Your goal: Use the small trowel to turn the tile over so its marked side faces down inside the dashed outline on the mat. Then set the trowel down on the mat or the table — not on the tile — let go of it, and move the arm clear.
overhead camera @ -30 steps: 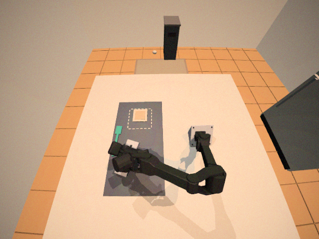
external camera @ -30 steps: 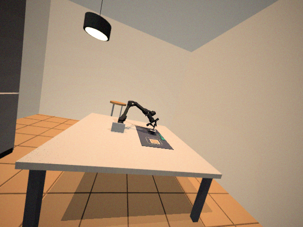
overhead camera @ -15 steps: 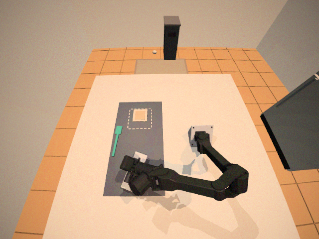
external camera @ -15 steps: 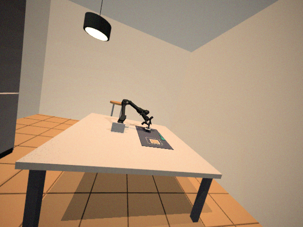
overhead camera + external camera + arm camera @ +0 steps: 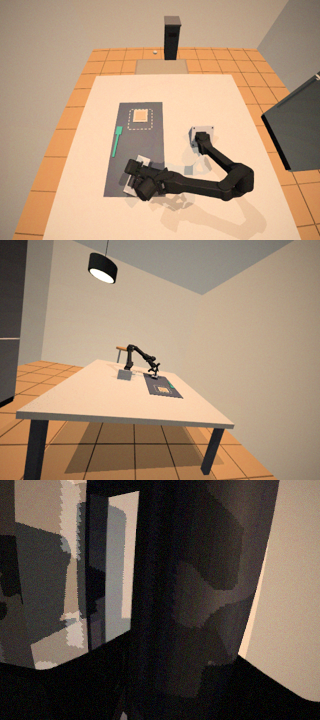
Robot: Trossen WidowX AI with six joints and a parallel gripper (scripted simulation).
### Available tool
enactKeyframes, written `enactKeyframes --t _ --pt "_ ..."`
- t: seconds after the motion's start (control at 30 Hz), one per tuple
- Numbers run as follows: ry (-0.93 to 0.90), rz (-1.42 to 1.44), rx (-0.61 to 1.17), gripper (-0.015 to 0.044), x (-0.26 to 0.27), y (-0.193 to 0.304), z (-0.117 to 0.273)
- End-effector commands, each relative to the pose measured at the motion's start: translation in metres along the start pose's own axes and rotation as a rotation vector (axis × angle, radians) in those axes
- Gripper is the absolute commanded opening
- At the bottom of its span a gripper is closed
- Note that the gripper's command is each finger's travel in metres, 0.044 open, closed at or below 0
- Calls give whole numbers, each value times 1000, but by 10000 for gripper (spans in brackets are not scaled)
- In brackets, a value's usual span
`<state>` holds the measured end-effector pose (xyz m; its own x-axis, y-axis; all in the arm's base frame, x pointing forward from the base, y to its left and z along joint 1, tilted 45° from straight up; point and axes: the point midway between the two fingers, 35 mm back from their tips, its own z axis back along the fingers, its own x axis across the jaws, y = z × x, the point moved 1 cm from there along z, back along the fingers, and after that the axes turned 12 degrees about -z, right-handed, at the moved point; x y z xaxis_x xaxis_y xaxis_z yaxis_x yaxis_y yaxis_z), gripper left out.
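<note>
The tile (image 5: 140,115) (image 5: 163,389) lies flat inside the upper part of the dashed outline (image 5: 128,119), its orange square face up. My gripper (image 5: 136,176) (image 5: 155,373) is low over the near end of the mat (image 5: 155,144) (image 5: 158,381). It does not hold the trowel; the pale rectangular plate there is part of the gripper, set slantwise and on or just above the mat. The fingers hide its middle. In the wrist view a dark upright shape fills the middle; contact with the mat cannot be told.
The green trowel (image 5: 118,130) (image 5: 171,385) with a square head and thin handle lies along the mat's left edge. The arm's pale base (image 5: 210,134) (image 5: 124,374) stands on the table (image 5: 180,98) (image 5: 103,400) right of the mat. A lamp (image 5: 102,267) hangs above.
</note>
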<state>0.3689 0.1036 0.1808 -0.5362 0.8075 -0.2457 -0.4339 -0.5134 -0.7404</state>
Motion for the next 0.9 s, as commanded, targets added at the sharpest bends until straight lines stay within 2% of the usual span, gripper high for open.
enactKeyframes --t 0.0,0.53,0.87 --pt "13 -6 -1 0 2 1 -4" --pt "12 -7 -2 0 19 4 -19" --pt "12 -7 -2 263 19 4 -19"
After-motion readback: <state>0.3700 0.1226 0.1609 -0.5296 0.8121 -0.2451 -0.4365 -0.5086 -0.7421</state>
